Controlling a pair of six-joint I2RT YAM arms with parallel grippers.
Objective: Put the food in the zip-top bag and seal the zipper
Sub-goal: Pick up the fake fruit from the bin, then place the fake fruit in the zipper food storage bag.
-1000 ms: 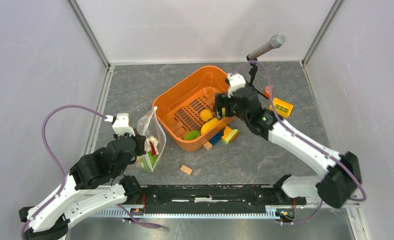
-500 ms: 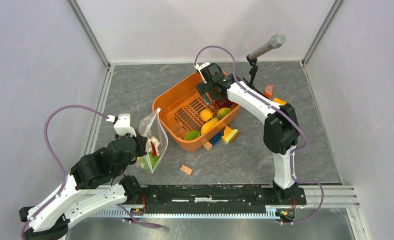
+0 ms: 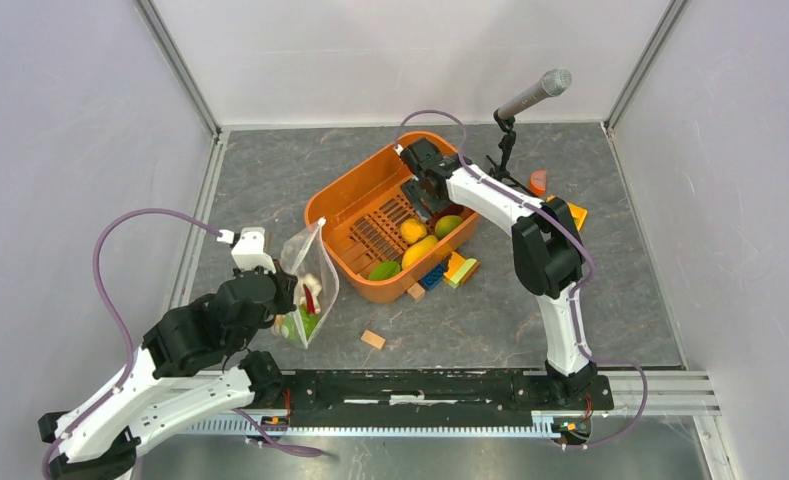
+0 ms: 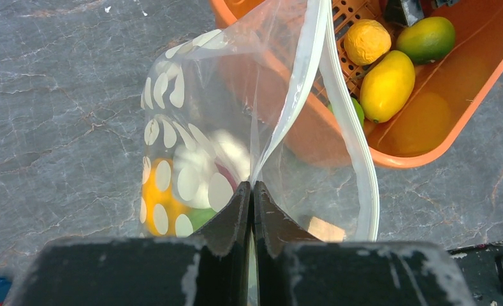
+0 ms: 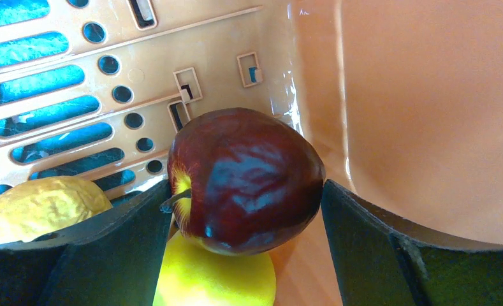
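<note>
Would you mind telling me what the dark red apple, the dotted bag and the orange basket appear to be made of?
The apple looks like hard glossy plastic, from its sharp highlights. The bag is thin clear film, creased, with printed white dots. The basket seems moulded plastic, smooth and shiny, with a slotted floor.

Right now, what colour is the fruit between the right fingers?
Dark red apple, yellow near its stem; clearest in right wrist view.

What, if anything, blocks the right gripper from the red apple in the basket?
Nothing, it seems: yes, it can reach. The right gripper is down in the basket, its fingers on either side of the red apple and apparently touching it.
</note>
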